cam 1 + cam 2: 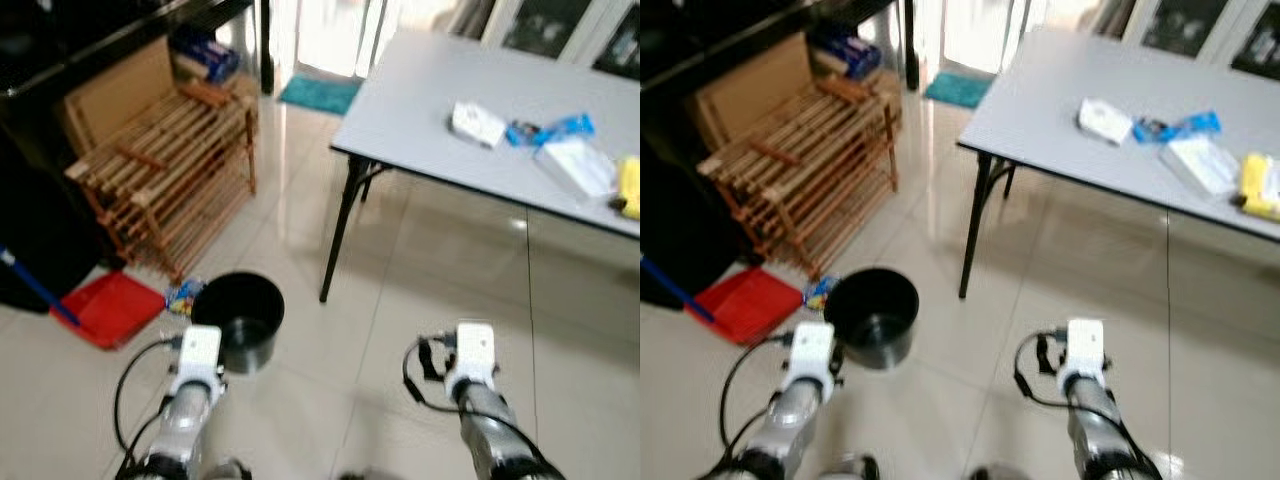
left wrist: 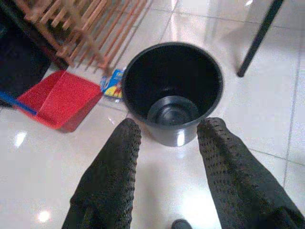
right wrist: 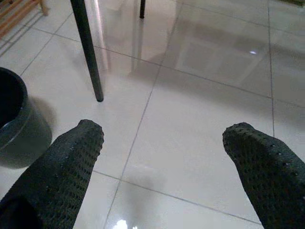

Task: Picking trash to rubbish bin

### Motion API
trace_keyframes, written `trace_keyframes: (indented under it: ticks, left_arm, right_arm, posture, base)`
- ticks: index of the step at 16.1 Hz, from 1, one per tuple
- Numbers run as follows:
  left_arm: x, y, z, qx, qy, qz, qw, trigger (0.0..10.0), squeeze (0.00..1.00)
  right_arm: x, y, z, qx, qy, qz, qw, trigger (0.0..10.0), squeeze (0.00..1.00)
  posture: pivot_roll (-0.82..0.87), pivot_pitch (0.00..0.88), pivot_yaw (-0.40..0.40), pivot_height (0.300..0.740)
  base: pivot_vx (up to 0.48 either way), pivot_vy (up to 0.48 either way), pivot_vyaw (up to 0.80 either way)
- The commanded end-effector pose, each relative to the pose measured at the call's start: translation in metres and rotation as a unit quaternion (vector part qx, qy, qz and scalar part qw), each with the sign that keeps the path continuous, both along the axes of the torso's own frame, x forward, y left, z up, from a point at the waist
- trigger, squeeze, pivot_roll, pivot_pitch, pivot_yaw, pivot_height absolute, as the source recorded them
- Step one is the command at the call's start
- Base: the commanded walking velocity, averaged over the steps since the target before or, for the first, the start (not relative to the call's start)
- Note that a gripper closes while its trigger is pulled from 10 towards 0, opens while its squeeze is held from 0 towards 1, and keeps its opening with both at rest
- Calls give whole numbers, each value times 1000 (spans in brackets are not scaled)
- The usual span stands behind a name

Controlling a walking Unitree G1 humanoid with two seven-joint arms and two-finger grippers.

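Standing with both empty, parted left fingers (image 2: pixel 125 157) and right fingers (image 3: pixel 78 148), we face wrappers (image 1: pixel 478 124) near the tabletop (image 1: pixel 420 100) edge; bin (image 1: pixel 239 318) waits below.

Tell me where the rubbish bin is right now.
The black rubbish bin stands on the tiled floor at the robot's front left, between the red dustpan and the table leg, just beyond the left gripper.
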State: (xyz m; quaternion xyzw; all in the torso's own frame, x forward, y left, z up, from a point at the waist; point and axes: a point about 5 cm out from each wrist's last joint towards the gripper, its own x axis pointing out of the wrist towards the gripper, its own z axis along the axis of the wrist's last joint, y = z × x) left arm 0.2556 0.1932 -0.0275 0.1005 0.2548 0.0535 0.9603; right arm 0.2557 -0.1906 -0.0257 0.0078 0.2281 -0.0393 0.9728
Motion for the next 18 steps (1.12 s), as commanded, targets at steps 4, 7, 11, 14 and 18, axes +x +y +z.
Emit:
trace_keyframes:
  ticks: [4, 7, 11, 14, 18]
  left_arm:
    - [-1, -1, -1, 9, 8, -3, 1000, 10000, 0]
    - [0, -1, -1, 11, 9, -3, 1000, 10000, 0]
    - [-1, -1, -2, 10, 10, -3, 1000, 10000, 0]
    - [-1, -1, -2, 10, 10, -6, 1000, 10000, 0]
    - [-2, -2, -3, 11, 10, -8, 1000, 10000, 0]
  right_arm:
    - [0, -1, 0, 1, 2, 2, 1000, 10000, 0]
    - [0, -1, 1, 0, -2, 0, 1000, 10000, 0]
    - [0, -1, 1, 3, -4, 1, 1000, 10000, 0]
    - [0, 1, 0, 12, -1, 1, 1000, 10000, 0]
    - [2, 0, 2, -3, -8, 3, 1000, 10000, 0]
  posture:
    - [-51, 118, -97, 740]
    - [-50, 117, -96, 740]
    - [-50, 107, -96, 740]
    - [-51, 98, -95, 740]
    - [-51, 83, -97, 740]
  base:
    - [0, -264, -200]
    - [0, -361, -267]
    - [0, -366, 0]
    - [0, -366, -267]
    - [0, -366, -573]
